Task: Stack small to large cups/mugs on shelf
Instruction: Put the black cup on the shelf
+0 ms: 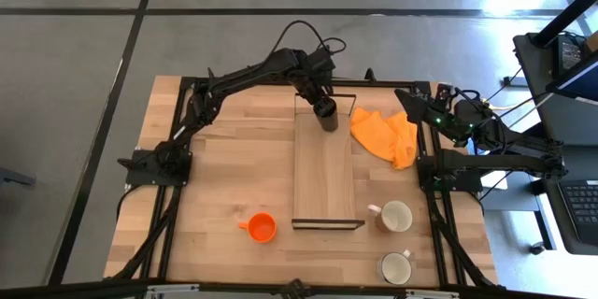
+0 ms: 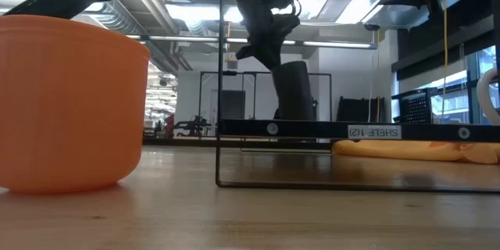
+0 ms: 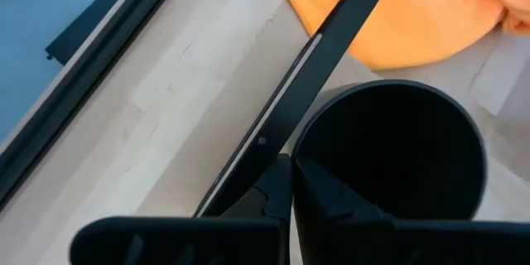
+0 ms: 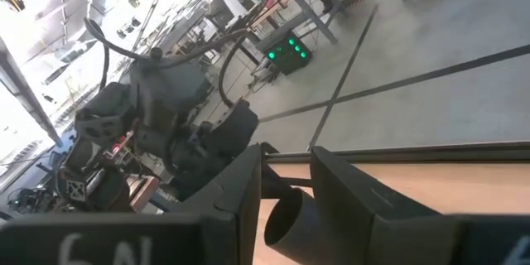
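Observation:
My left gripper (image 1: 322, 103) is shut on the black tumbler (image 1: 326, 115) over the far end of the shelf (image 1: 325, 173). In the low view the tumbler (image 2: 294, 91) is held tilted at the shelf's black frame (image 2: 367, 131); whether its base touches the board I cannot tell. The orange cup (image 1: 262, 227) stands on the table left of the shelf's near end. Two white mugs (image 1: 395, 216) (image 1: 395, 267) stand to its right. My right gripper (image 4: 286, 178) is open and waits at the table's right edge (image 1: 439, 117). My left gripper holds the black tumbler by its rim (image 3: 300, 153), one finger (image 3: 327, 195) inside the mouth and the other (image 3: 277, 186) outside against the wall. The fingers come from above, pointing down. The tumbler hangs tilted below them, mouth up.
An orange cloth (image 1: 385, 135) lies crumpled on the table right of the shelf's far end, close to the tumbler. The shelf's thin black frame bar (image 3: 331, 41) runs right beside the tumbler. Bare tabletop (image 1: 234, 163) lies left of the shelf.

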`<action>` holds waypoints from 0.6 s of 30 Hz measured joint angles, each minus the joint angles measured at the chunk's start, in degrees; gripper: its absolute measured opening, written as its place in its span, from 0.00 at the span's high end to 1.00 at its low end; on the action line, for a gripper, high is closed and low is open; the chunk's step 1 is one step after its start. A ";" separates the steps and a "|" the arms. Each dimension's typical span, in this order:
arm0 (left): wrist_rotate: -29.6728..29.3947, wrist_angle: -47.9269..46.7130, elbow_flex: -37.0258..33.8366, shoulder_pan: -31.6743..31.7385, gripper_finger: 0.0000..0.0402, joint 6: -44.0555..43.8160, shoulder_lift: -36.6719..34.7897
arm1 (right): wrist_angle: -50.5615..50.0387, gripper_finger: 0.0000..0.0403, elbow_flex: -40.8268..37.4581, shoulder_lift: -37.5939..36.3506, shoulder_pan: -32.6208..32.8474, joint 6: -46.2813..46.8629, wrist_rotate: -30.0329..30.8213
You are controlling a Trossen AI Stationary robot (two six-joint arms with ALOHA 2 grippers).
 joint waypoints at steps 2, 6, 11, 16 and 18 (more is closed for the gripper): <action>-0.96 -0.92 0.00 0.00 1.00 0.02 -0.27 | 0.00 0.73 0.00 0.00 0.00 -0.07 0.01; -2.56 -1.97 0.00 -0.02 1.00 0.24 -0.36 | -0.41 0.73 0.00 0.00 0.00 -0.12 0.04; -2.86 -1.91 0.00 0.00 0.99 -0.07 -0.36 | -0.51 0.73 0.00 0.00 0.00 -0.21 0.09; -2.81 -1.37 0.00 0.01 0.95 -0.38 -0.36 | -0.63 0.73 0.00 0.00 0.00 -0.27 0.11; -2.81 -1.21 0.00 0.02 0.93 -1.17 -0.36 | -0.63 0.73 0.00 0.00 0.00 -0.29 0.13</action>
